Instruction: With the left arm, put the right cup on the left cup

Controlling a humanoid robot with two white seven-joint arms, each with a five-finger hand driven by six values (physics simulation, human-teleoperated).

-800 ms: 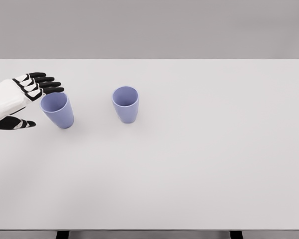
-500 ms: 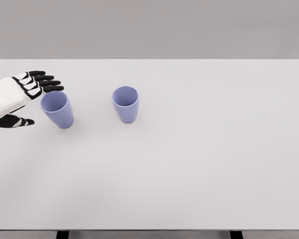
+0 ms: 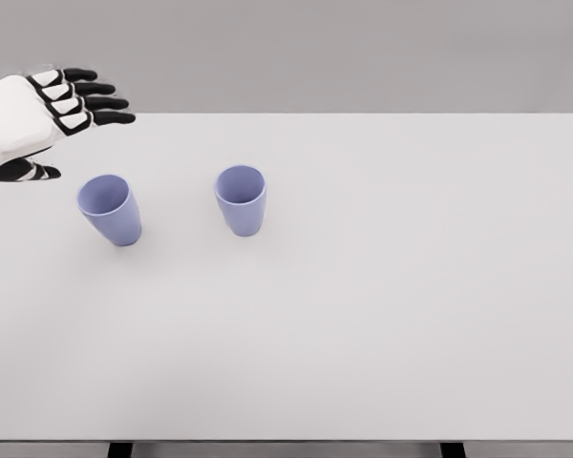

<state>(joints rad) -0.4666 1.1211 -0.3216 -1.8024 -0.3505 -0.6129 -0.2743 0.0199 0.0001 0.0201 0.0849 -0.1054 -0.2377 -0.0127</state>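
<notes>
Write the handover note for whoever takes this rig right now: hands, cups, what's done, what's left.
Left robot hand: open, fingers spread, holding nothing, at the upper left of the head view, up and left of the left cup and apart from it.
Right arm: not in view.
Left cup and right cup: both upright on the white table, side by side, apart.
Done: nothing; neither cup is grasped or stacked.
Left: take the right cup with the left robot hand and set it on the left cup.

Simulated test bench: bare white table [image 3: 382, 315], blank grey backdrop.
</notes>
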